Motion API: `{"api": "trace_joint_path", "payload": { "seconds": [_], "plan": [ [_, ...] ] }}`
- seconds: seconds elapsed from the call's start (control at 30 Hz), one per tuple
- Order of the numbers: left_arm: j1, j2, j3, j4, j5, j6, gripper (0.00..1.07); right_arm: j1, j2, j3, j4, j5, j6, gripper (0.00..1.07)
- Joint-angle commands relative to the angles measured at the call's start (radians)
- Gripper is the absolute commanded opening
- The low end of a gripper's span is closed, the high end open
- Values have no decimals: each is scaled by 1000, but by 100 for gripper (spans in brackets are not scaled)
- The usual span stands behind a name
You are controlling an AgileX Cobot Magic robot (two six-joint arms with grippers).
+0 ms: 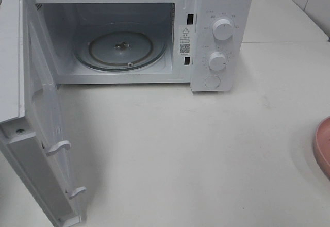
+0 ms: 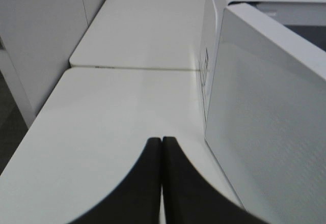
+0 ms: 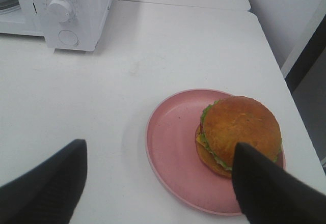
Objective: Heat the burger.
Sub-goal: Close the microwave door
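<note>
Both pincers show only in their own wrist views. On the left arm, the left gripper (image 2: 162, 141) has its two dark fingers pressed together with nothing between them, above the white table (image 1: 180, 149) just beside the microwave door (image 2: 270, 117). On the right arm, the right gripper (image 3: 158, 183) stands spread wide, one finger (image 3: 51, 183) over bare table and the other overlapping the burger (image 3: 239, 132), holding nothing.

One burger sits on one pink plate (image 3: 173, 152), toward the plate's side away from the microwave (image 1: 221, 10); in the high view only the plate's rim shows at the right edge. One white microwave stands at the back of the table with its door swung fully open to the left. Inside lies one glass turntable (image 1: 121, 46). Two round knobs (image 1: 223, 29) sit above one round button (image 1: 212, 81) on the control panel. Bare table lies between plate and open cavity.
</note>
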Motion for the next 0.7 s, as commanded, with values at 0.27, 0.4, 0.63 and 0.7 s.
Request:
{"api": "trace_joint_path", "payload": {
  "seconds": [0.27, 0.4, 0.63, 0.7],
  "plan": [
    [3, 224, 127, 93, -553, -114, 0, -3, -26, -1, -1, -2, -14, 75],
    [3, 314, 127, 232, -637, -230, 0, -3, -26, -1, -1, -2, -14, 75],
    [3, 574, 126, 604, -816, -478, 0, -3, -26, -1, -1, -2, -14, 75],
    [3, 599, 126, 614, -824, -478, 0, -3, -26, -1, -1, -2, -14, 75]
  ]
}}
